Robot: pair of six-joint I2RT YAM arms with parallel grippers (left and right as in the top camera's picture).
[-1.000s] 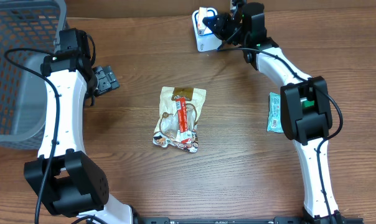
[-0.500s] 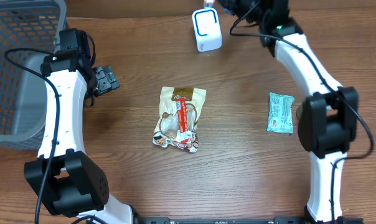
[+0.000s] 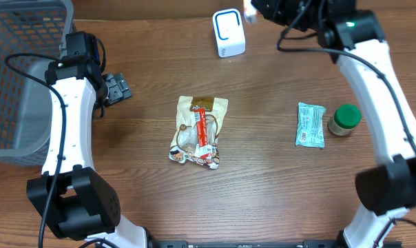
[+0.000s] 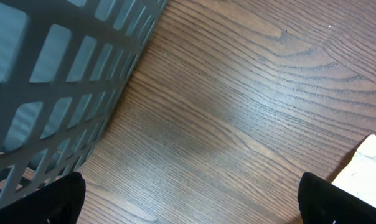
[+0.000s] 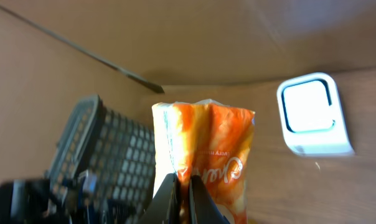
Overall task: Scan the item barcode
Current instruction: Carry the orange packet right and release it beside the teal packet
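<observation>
Brown wood-grain bench (image 3: 263, 179) seen from overhead. At its left edge stands a grey mesh basket (image 3: 15, 83); its contents cannot be told. The left arm (image 3: 63, 117) reaches up beside the basket, its left jaws spread wide over bare wood. The right arm (image 3: 373, 69) stretches from the lower right to the far edge. Its right jaws sit just right of the white scanner (image 3: 229, 33), clamped on an orange packet (image 3: 248, 9). A snack pack (image 3: 198, 131) lies mid-bench. At the right, a teal packet (image 3: 310, 125) lies just beside a green-lidded jar (image 3: 344, 120).

A second ago the right arm bent over the scanner and hid the jar. It has swung rightward, and the jar shows. The left arm has not moved.

Left wrist view: basket (image 4: 51, 93) wall at left, bench (image 4: 238, 112) below, black fingertips (image 4: 57, 199) far apart at the bottom corners.

Right wrist view: jaws pinched shut on the orange packet (image 5: 206, 155). The scanner (image 5: 312, 115) is to its right and the basket (image 5: 107, 162) to its left.
</observation>
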